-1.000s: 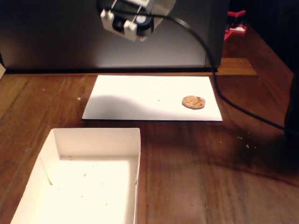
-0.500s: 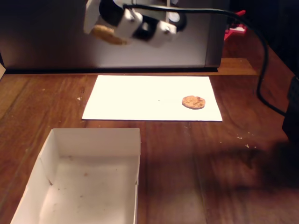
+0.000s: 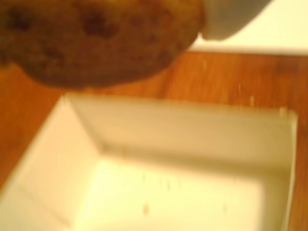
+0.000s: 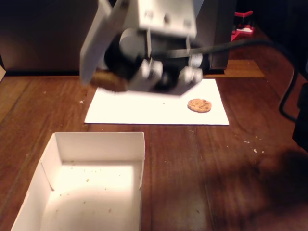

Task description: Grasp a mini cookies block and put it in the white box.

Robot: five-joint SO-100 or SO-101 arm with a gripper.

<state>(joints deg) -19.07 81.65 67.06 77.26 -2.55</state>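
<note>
White box: the shallow rectangular white card box (image 4: pixel 91 192) sits lower left of the fixed view on the brown wooden desk (image 4: pixel 202 183); it holds only crumbs, no cookie.
Held cookie: a small round brown chocolate-chip cookie (image 4: pixel 109 81) hangs left of centre in the fixed view, above the desk and just behind the box's far wall; in the wrist view it fills the upper left (image 3: pixel 96 38) with the box's far wall below.
Pincer: the grey-white pincer (image 4: pixel 111 77) is pinching that cookie.
Change: half a second ago the cookie was high at the top of the frame; now it is lower and nearer the box, so the carry looks nearly done and release remains.
Paper: a flat white sheet (image 4: pixel 144 108) lies mid-frame.
Spare cookie: another small round cookie (image 4: pixel 199 105) rests on the sheet's right part.
</note>
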